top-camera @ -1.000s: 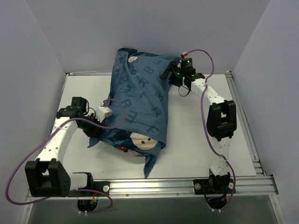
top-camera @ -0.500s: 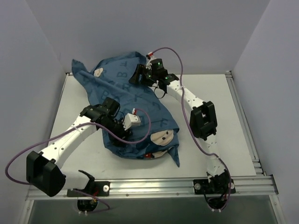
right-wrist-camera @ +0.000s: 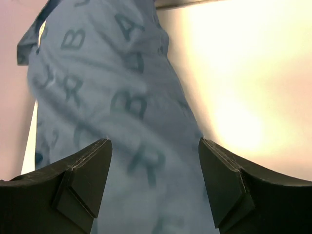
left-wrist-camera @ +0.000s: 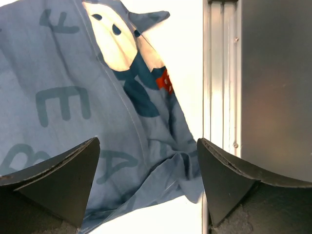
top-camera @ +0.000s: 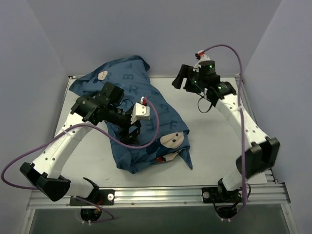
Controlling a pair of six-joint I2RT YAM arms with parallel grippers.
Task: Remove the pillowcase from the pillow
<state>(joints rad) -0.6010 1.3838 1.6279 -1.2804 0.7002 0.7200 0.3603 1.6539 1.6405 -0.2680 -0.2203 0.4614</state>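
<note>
1. Now the right arm's black two-finger gripper (top-camera: 179,79) is off the cloth. Half a second ago it was on the far end of the large soft blue pillowcase printed with darker letters (top-camera: 165,117). Its jaws now stand apart above the flat white table (top-camera: 209,141), near the bundle's right side, holding nothing.
2. Meanwhile the bundle has swung round. A second ago it ran almost straight away from me. It now lies on a diagonal, its far end in the back-left corner. The end with the cream cartoon face (top-camera: 170,140) points toward the near aluminium rail (top-camera: 195,192).
3. My left arm's black gripper (top-camera: 127,132) has come in from the bundle's left flank and hangs over its middle. Its wrist view shows the jaws apart with lettered cloth beneath them and nothing pinched.
4. Of the plump white pillow I see nothing. Judging by how flat the case looks, it is no longer inside.
5. So neither arm holds anything. I read this as a repositioning, not progress: the case is already off.
</note>
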